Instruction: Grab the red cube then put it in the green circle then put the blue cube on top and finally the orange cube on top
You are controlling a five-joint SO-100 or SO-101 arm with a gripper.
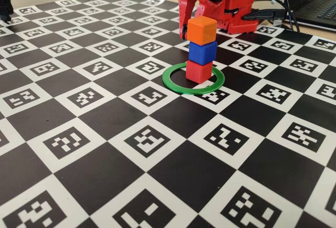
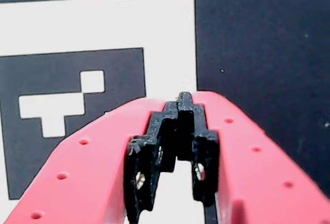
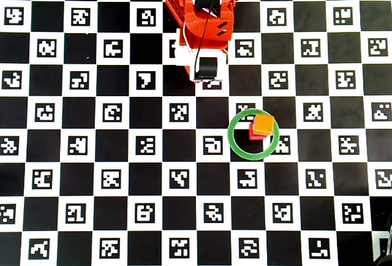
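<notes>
Your stack stands inside the green circle [image 1: 173,83]: red cube [image 1: 199,72], blue cube [image 1: 202,51], orange cube [image 1: 202,29] on top. The gripper [image 2: 180,100] is closed on nothing, beside it. Swing wide; a brush from the arm could topple the stack

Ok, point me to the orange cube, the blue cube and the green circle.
orange cube [image 1: 202,29], fixed view, on its front face.
blue cube [image 1: 202,52], fixed view, on its front face.
green circle [image 1: 173,81], fixed view, on the ring's left band.
</notes>
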